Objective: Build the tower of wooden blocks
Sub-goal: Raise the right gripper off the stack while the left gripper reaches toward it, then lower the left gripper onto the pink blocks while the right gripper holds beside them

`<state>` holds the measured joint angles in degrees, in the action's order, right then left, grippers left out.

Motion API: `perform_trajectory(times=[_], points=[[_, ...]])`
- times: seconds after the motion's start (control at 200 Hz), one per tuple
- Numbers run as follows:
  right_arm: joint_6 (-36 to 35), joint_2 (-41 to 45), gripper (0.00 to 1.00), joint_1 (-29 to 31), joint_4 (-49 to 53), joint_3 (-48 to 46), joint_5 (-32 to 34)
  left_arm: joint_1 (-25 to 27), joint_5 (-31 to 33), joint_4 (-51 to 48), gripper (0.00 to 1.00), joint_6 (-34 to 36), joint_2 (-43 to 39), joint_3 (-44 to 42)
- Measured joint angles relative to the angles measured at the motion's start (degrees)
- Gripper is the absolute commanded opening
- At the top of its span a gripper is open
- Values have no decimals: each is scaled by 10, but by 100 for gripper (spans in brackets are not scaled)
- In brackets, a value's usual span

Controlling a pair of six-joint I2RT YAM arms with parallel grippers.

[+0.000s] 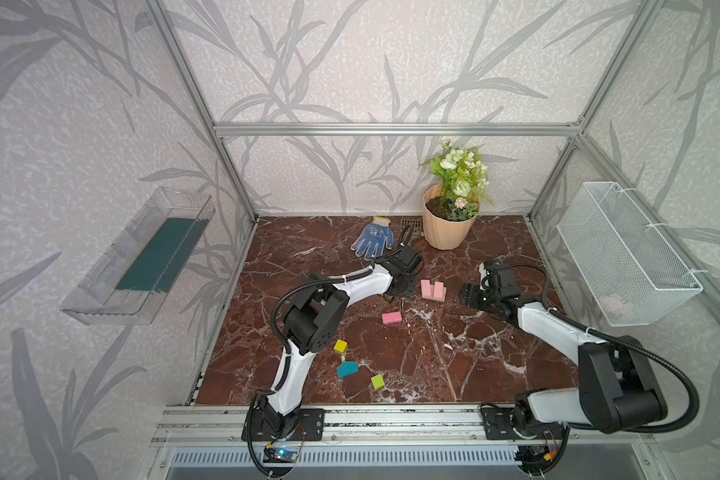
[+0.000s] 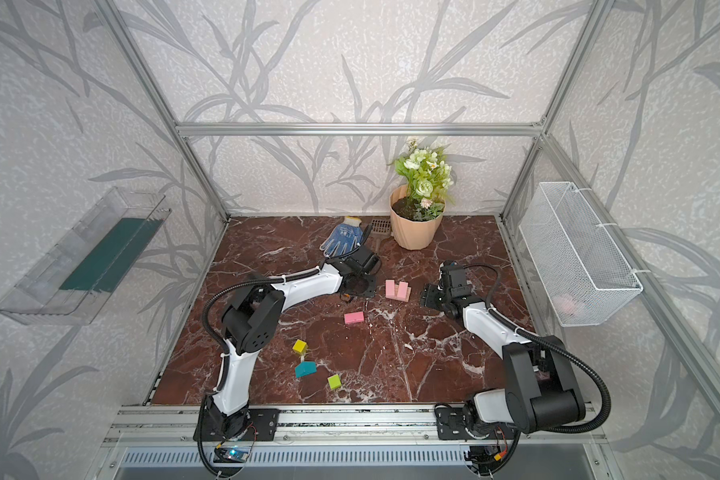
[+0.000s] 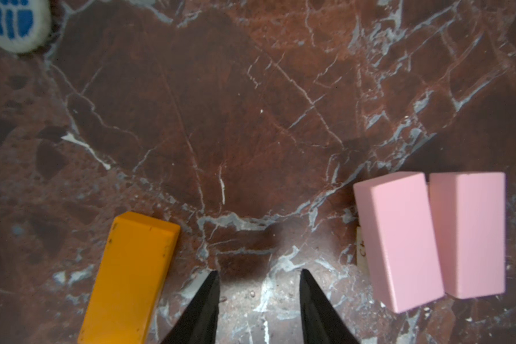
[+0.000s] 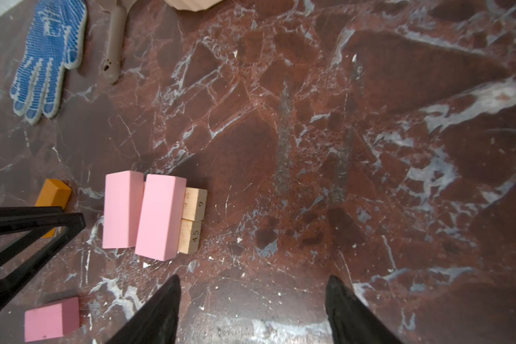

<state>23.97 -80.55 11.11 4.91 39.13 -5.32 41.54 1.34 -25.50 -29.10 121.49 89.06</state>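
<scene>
**Jaws flank a low tower, both empty**

Jaws of the left gripper [image 3: 259, 274] are drawn in narrow, with only bare table [image 3: 251, 119] between them. Those of the right gripper [image 4: 252, 280] stand wide, also around nothing.

The wood block tower [image 1: 438, 289] sits just off the table's middle, toward 2 o'clock in both top views. It is two pink blocks [image 4: 158, 217] side by side on tan blocks [image 4: 195, 204]. The left gripper hangs at its 9 o'clock and the right at its 3 o'clock, neither touching it.

An orange block [image 3: 128, 280] lies just beside a left finger, outside the gap. A loose pink block [image 1: 392, 318] lies at the tower's 7 o'clock. Farther toward 7 o'clock lie a yellow cube [image 1: 340, 345], a teal piece [image 1: 347, 369] and a lime cube [image 1: 378, 381].

A glove [image 1: 373, 241] lies at the table's 12 o'clock edge, and a flowerpot [image 1: 447, 228] at 1 o'clock.
</scene>
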Motion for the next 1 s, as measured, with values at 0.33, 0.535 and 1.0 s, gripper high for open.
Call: perform_trajectory(times=[0.33,0.535,1.0], points=[[-30,-101,71,40,23,94,16,1,-25,7,43,-5,24,29],[-41,-139,70,44,49,131,20,2,-31,6,43,-5,43,48],[-45,-163,68,48,86,155,24,4,-48,7,43,-10,55,76]])
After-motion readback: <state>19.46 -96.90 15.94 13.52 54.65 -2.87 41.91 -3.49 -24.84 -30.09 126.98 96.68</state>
